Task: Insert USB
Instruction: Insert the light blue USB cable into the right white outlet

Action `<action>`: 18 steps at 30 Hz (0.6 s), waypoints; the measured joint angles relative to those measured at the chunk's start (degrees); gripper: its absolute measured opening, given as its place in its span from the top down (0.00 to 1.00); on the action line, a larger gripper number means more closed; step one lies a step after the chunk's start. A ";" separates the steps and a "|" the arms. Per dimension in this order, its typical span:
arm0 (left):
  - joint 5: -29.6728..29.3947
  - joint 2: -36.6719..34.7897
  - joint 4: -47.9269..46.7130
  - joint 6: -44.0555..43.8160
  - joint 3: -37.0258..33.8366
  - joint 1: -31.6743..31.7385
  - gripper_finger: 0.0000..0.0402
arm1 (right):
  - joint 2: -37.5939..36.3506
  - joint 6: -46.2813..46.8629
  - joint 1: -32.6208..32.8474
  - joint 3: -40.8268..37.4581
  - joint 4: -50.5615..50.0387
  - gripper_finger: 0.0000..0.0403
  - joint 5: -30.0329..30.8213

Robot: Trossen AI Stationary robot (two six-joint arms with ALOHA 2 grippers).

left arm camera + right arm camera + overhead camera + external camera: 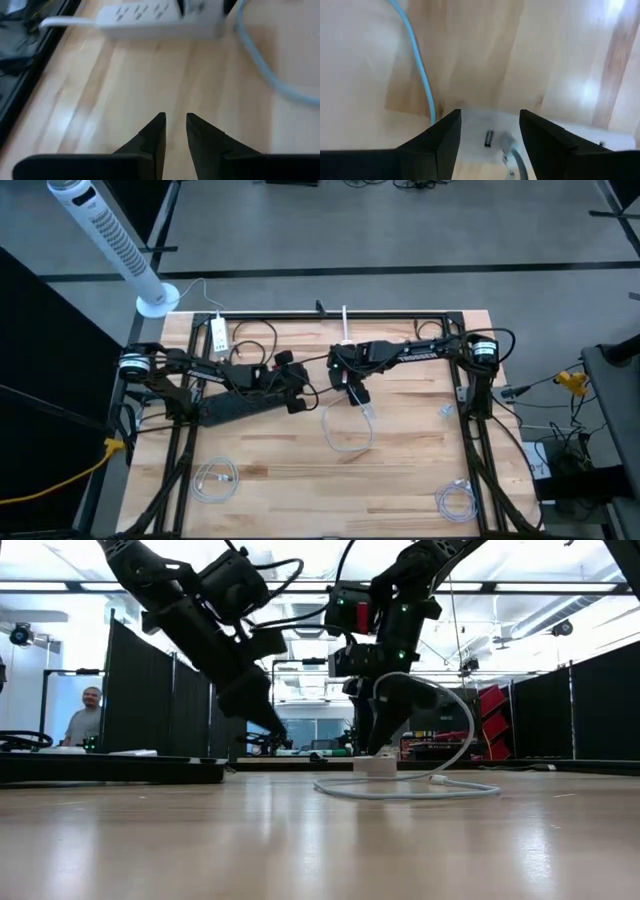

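Though set on a broad wooden bench (400, 480), all crowded round one thing: the white socket block (380, 765). Right gripper (490, 120) directly above that block, spread wide to either side of it, clamping nothing. Left gripper (175, 125) just beside the block on its left, facing it, drawn narrow with nothing between.

White USB cable (345, 442) looping out from the block and curling back to it. Probably light and limp, so no good pushing on the cord. Best taken by the stiff plug shell, close behind the tip and square to it.

Dark slot (488, 138) on the block's top face, with a small plug-like piece (506, 145) just beside; cannot tell whether seated. Block likely light and ready to skid, so worth pinning down.
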 joint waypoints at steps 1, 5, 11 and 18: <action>1.31 0.20 2.06 0.67 -0.28 0.00 0.84 | 0.00 -0.30 0.28 0.11 0.47 0.54 -1.03; 5.14 1.43 11.59 2.74 -1.93 -0.02 0.84 | 0.00 -1.46 1.52 1.17 1.83 0.54 -4.19; 6.74 2.66 20.16 2.88 -4.48 -0.07 0.84 | -0.07 -1.46 1.60 1.82 -2.51 0.54 -2.96; 14.14 7.77 32.46 3.12 -4.58 -0.07 0.84 | -0.07 -0.92 1.54 1.82 -6.04 0.54 -0.26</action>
